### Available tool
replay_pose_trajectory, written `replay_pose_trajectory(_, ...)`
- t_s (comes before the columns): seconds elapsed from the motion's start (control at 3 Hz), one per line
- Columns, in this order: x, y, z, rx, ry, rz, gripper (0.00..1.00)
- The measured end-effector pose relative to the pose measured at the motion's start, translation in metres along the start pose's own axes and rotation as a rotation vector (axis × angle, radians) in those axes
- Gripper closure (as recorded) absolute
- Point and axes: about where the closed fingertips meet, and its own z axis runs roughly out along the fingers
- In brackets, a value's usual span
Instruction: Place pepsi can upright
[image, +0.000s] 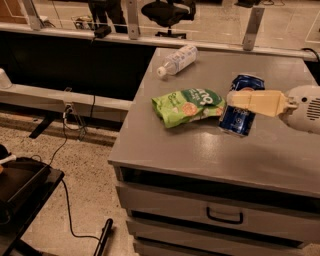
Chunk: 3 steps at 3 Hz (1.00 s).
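Observation:
The pepsi can (238, 119) is dark blue with a silver top. It is held tilted in my gripper above the grey cabinet top (200, 150), right of the middle, with its top pointing to the back. My gripper (236, 100) reaches in from the right edge, cream-coloured on a white wrist, and crosses over the middle of the can.
A green snack bag (189, 105) lies just left of the can. A clear plastic bottle (177, 60) lies on its side at the back left. The cabinet has drawers (225, 216) below. Cables and a black tray (20, 185) are on the floor to the left.

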Motion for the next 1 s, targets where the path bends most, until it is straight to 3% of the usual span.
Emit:
replay_pose_trajectory(0.33, -0.003, 0.001, 0.001, -0.034, -0.055, -0.023, 1.0)
replay_pose_trajectory(0.67, -0.014, -0.001, -0.006, -0.099, -0.167, -0.086, 1.0)
replay_pose_trajectory(1.0, -0.019, 0.001, -0.01, -0.127, -0.24, -0.255, 1.0)
